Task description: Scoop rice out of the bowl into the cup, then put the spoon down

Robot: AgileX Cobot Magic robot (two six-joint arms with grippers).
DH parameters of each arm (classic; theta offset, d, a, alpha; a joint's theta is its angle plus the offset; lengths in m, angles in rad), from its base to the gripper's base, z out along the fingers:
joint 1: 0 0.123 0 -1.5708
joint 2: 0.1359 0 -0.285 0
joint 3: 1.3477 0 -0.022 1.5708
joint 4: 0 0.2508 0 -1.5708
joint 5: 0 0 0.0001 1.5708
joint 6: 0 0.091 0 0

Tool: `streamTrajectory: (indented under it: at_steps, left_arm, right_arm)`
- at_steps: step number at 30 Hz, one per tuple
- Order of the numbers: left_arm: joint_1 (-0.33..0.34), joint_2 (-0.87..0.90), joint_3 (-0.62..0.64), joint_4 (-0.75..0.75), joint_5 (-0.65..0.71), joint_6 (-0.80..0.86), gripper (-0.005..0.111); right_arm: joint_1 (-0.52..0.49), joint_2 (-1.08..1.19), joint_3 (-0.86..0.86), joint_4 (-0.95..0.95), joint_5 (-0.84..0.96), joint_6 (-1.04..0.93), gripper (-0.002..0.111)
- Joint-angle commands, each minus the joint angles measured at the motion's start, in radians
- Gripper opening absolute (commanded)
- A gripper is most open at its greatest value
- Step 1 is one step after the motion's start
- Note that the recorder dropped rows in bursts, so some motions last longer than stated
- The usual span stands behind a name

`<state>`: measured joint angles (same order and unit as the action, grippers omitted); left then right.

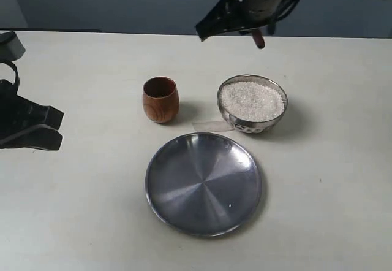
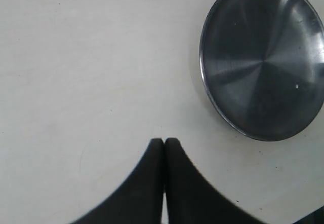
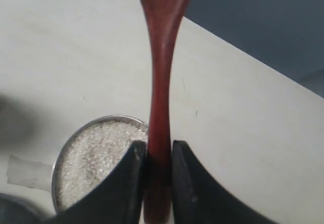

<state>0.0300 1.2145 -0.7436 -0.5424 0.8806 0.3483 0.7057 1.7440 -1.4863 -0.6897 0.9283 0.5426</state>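
Matte black, curved, tapering pincer (image 2: 164, 142)

Finding: robot test bench, laboratory-type. Evidence: bare off-white table (image 1: 79, 222), plain blue-grey wall (image 1: 122, 4) behind it, 2 black robot tools, left gripper (image 1: 61, 130) and right gripper (image 1: 202, 33). Staged props only: bowl (image 1: 254, 125) nearest the right gripper, then cup (image 1: 161, 102), plate (image 1: 202, 185).

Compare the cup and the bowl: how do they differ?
The cup is brown wood; the bowl is shiny steel. The cup looks empty inside; the bowl is full of rice. The bowl is wider than the cup. Both are round, upright and stand near the plate.
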Motion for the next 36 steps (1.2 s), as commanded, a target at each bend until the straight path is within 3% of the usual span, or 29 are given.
streamTrajectory:
  at_steps: [1,10,18,36]
  left_arm:
    - [-0.004,0.000,0.007,-0.002,0.000,0.003,0.000]
    - [-0.004,0.000,0.007,-0.002,0.000,0.003,0.000]
    - [-0.004,0.000,0.007,-0.002,-0.001,0.003,0.000]
    - [-0.004,0.000,0.007,-0.006,-0.010,0.027,0.000]
  right_arm:
    - [-0.075,-0.116,0.120,0.011,-0.136,0.008,-0.001]
    - [-0.237,-0.325,0.426,-0.015,-0.435,0.171,-0.001]
    - [-0.335,-0.450,0.634,-0.103,-0.591,0.277,-0.001]
    - [-0.407,-0.587,0.926,-0.176,-0.597,0.351,-0.001]
